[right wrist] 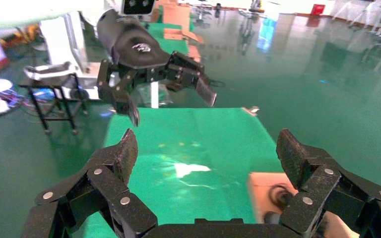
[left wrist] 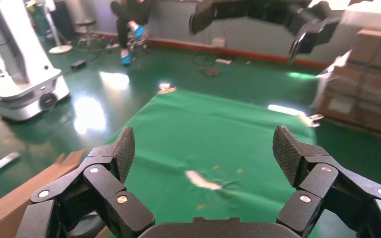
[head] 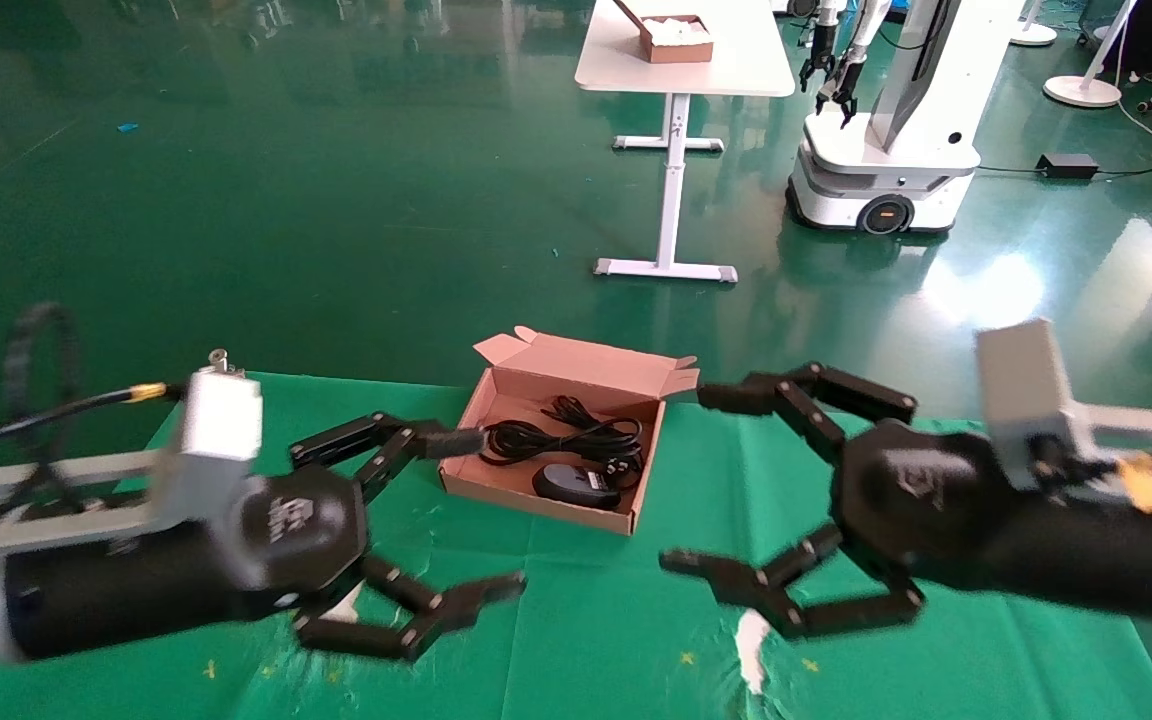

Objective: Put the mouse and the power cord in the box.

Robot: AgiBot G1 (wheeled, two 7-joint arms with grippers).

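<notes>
One mouse [head: 576, 484], one power cord [head: 564, 435], boxed

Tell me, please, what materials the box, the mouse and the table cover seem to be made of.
The box: matte reddish-brown cardboard, judging by its folded flaps. The mouse inside it: probably black plastic with a slight sheen. The table cover: green cloth, as its creases suggest.

The reddish-brown box [head: 496, 395] lies open, flap at 12 o'clock; inside, the looped power cord [head: 566, 436] with the black mouse [head: 574, 484] at its 6 o'clock.
</notes>
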